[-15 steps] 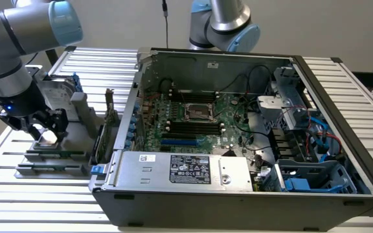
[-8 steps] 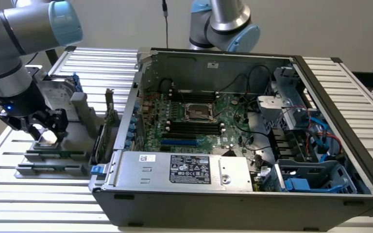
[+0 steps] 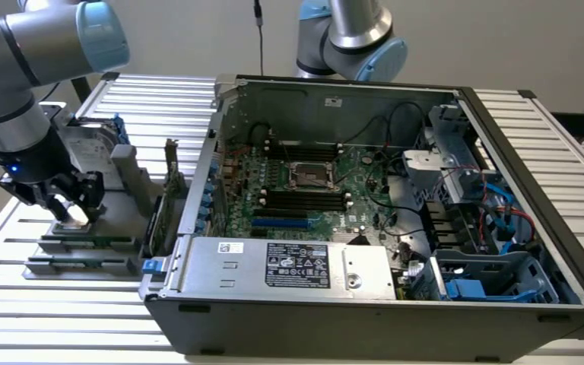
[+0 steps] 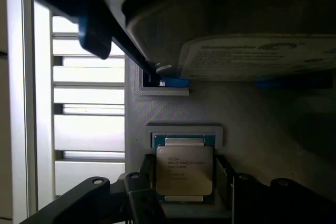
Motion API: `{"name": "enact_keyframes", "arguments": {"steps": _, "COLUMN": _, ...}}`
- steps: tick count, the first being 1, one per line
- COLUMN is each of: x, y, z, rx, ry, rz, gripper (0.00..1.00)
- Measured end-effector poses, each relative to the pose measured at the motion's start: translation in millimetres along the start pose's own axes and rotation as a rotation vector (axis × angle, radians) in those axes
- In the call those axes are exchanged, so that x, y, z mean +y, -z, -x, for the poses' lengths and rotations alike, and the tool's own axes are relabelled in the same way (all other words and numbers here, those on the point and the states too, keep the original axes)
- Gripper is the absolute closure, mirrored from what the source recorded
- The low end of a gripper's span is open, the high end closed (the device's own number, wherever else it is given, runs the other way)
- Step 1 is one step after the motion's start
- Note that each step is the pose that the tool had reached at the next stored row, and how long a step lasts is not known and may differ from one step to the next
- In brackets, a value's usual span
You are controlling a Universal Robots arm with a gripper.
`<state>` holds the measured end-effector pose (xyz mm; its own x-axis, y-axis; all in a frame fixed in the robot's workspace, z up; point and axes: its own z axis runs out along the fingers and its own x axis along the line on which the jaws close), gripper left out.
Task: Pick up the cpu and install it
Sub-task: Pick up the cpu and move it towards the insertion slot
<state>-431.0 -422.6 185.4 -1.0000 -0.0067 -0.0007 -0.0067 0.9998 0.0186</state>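
The small square silver-topped cpu (image 4: 184, 174) lies unlifted at nine o'clock of the open black case (image 3: 373, 319). The gripper (image 3: 74, 209) straddles it, whether clenched I cannot tell. The socket (image 3: 310, 176) is empty.

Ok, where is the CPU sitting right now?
The small square silver-topped cpu sits in a grey holder on the exterior view's left, outside the open black computer case, directly beneath the end effector.
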Motion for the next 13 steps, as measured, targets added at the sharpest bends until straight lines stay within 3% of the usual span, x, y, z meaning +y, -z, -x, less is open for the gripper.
{"name": "enact_keyframes", "arguments": {"steps": 13, "x": 0.1, "y": 5.9, "z": 0.0, "rx": 0.0076, "ry": 0.000, "rz": 0.0000, "gripper": 0.45}}
